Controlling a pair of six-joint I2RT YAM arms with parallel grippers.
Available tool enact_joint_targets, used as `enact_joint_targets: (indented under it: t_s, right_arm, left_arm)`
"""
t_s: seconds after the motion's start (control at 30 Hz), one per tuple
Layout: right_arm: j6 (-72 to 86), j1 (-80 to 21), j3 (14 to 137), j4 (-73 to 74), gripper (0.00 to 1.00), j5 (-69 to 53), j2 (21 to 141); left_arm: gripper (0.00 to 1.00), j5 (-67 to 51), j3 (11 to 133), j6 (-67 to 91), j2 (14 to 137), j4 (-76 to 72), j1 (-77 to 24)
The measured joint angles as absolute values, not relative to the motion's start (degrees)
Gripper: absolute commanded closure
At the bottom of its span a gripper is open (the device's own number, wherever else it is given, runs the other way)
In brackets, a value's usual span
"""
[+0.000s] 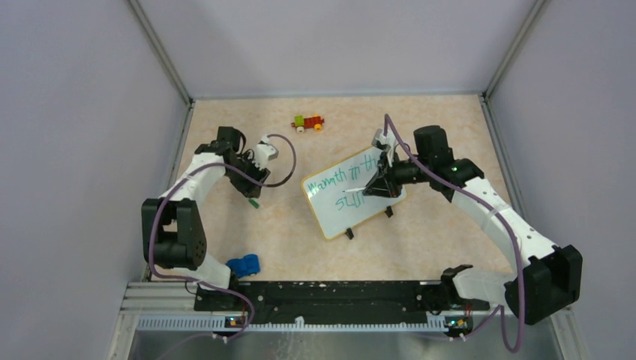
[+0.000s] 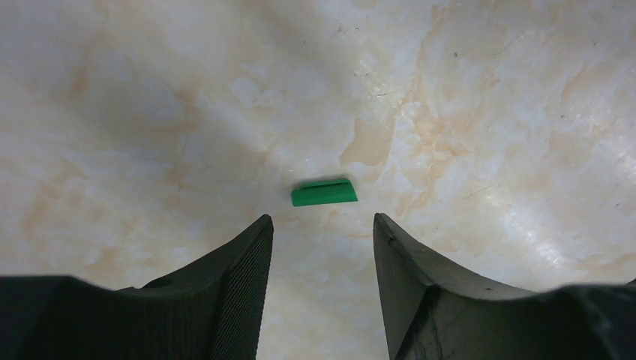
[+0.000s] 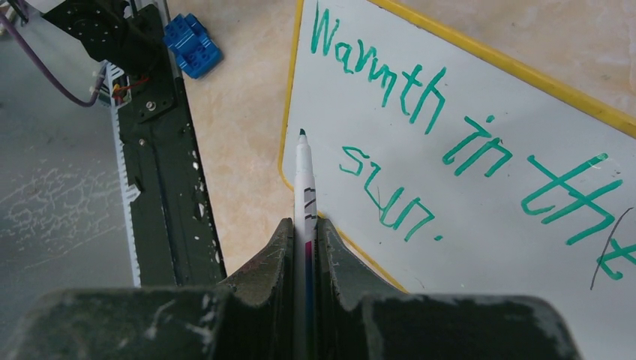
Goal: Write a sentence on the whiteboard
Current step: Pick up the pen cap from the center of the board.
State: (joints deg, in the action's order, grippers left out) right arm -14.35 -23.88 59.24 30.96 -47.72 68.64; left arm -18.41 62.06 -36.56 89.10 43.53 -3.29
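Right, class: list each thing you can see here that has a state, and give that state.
Whiteboard, propped on its feet, partly written on.
Sentence, reads "Warmth in the sun." with a full stop.
Marker, uncapped, gripped.
Green cap, off, lying on the table.
Left gripper, open above the cap.
Right gripper, shut on the marker.

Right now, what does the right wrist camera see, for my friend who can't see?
The right gripper clamps a white marker, tip over the whiteboard. Its green sentence reads "Warmth in the sun." A blue toy block lies beyond.
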Motion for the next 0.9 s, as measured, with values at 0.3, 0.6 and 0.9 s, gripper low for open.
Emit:
enact_joint_targets:
  t_s: [0.3, 0.6, 0.9]
  right_arm:
    - [-14.4, -23.9, 59.2, 31.0, 1.00, -48.2, 68.7]
    - [-14.4, -23.9, 59.2, 31.0, 1.00, -48.2, 68.7]
    - [-14.4, -23.9, 59.2, 31.2, 1.00, -48.2, 68.7]
  left_arm:
    - [0.37, -12.5, 68.9, -53.8, 90.5, 50.5, -8.4]
    - [0.36, -0.7, 64.2, -59.2, 95.1, 48.6, -14.8]
    - [0.41, 3.8, 59.8, -60.2, 97.8, 43.9, -16.7]
